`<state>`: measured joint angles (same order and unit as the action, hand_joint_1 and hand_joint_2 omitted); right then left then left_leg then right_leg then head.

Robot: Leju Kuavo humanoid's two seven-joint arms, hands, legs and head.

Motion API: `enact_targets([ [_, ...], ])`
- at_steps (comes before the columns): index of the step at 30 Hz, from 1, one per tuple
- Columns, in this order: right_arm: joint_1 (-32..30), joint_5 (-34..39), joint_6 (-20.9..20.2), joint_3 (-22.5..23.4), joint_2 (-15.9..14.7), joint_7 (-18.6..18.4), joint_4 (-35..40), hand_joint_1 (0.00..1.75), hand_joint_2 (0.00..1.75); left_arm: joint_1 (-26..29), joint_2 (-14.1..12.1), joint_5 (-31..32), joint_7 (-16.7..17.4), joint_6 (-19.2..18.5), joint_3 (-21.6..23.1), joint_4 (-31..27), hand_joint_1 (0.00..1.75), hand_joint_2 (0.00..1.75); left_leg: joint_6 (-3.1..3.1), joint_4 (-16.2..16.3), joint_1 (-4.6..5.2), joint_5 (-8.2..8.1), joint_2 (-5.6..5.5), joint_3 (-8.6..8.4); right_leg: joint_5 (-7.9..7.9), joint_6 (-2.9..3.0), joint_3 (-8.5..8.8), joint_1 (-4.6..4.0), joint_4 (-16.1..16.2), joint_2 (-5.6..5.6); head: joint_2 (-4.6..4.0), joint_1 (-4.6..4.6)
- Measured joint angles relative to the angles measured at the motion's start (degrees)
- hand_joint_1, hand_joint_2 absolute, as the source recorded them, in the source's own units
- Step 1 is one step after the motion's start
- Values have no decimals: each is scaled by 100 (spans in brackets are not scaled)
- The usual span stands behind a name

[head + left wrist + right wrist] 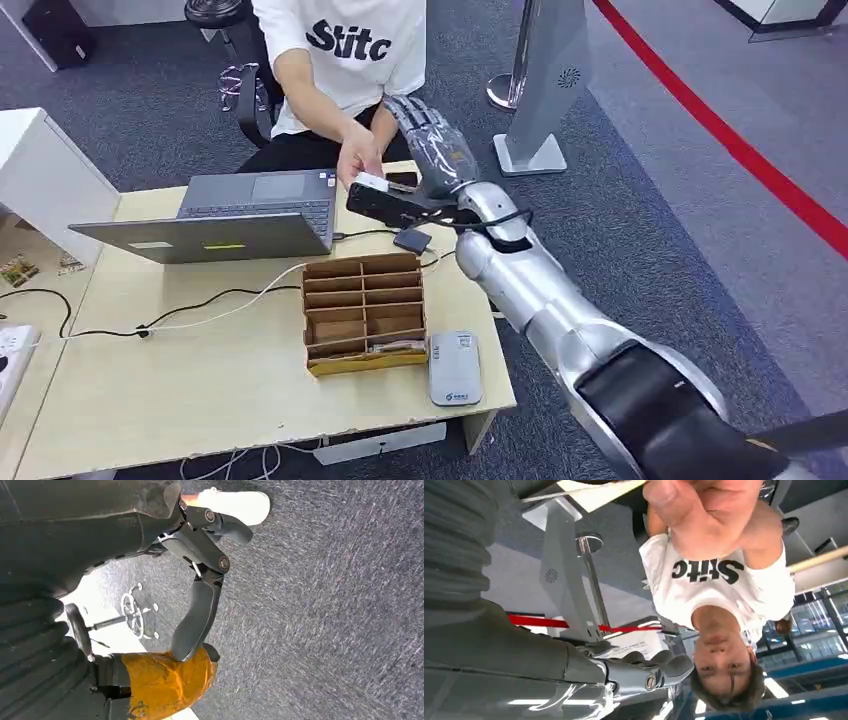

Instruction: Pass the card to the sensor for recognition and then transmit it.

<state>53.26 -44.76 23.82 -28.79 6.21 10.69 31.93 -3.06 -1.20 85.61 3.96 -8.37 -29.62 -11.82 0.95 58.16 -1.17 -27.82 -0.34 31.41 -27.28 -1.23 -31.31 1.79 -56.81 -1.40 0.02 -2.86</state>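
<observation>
White card [371,182] sits between our right hand [432,150] and the person's hand [360,155], beyond the cardboard organizer [364,312]. We should hold steady until they grip it firmly. We cannot tell whether our fingers clamp it. Our left hand [200,580] hangs empty, fingers apart.

On the tabletop [200,390], the laptop [225,215] sits upper left, the divided box [364,310] at centre, the card reader [455,368] just right of it.
</observation>
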Motion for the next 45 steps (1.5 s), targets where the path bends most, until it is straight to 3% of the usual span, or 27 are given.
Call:
enact_targets([
  [1, 9, 11, -6, 0, 7, 17, -43, 134, 175, 0, 0, 2, 0, 9, 13, 0, 0, 175, 0, 0, 0, 0, 0, 0, 0, 0, 0, 0, 0, 0, 0, 0],
  [3, 11, 94, -9, 0, 22, 90, -109, 168, 175, -1, 0, 2, 0, 33, 20, 0, 0, 175, 0, 0, 0, 0, 0, -1, 0, 0, 0, 0, 0, 0, 0, 0],
  [9, -5, 234, -48, 0, 33, 408, -207, 175, 175, -7, -15, 0, 0, 96, 22, 0, 0, 175, 0, 0, 0, 1, 1, -2, 1, 0, 0, 0, 0, -1, 0, 0],
  [18, -43, 396, -201, 9, 33, 546, -212, 175, 175, -6, -39, 0, -2, 120, 22, 0, 0, 175, 1, 0, 0, 1, 2, -2, 1, 0, -2, 0, -1, -1, 0, 0],
  [28, -433, 926, -319, 135, 33, 1131, 225, 175, 175, 13, -44, -15, -37, 186, 20, 0, 0, 175, 1, 0, 0, 0, 0, 3, 0, 0, -3, 0, 1, 1, 0, 0],
  [31, -999, 1312, -365, 190, -18, 1471, 1062, 175, 175, 41, -44, -35, -15, 219, -13, 0, 0, 175, 1, 0, -1, -1, -2, 2, -1, 0, -4, -1, 5, 2, 0, 0],
  [37, -2676, 1499, -424, 162, -577, 1477, 3267, 175, 175, 176, -42, -68, 20, 302, -186, 0, 0, 175, -4, 0, 0, -12, -28, 20, -14, -5, -9, 0, 10, 25, 0, -2],
  [45, -3215, 1545, -481, 162, -874, 1558, 4142, 175, 175, 179, -39, -81, 37, 306, -293, 0, 0, 175, -4, 1, -1, -11, -24, 6, -13, -5, -4, -1, 9, 22, 0, 0],
])
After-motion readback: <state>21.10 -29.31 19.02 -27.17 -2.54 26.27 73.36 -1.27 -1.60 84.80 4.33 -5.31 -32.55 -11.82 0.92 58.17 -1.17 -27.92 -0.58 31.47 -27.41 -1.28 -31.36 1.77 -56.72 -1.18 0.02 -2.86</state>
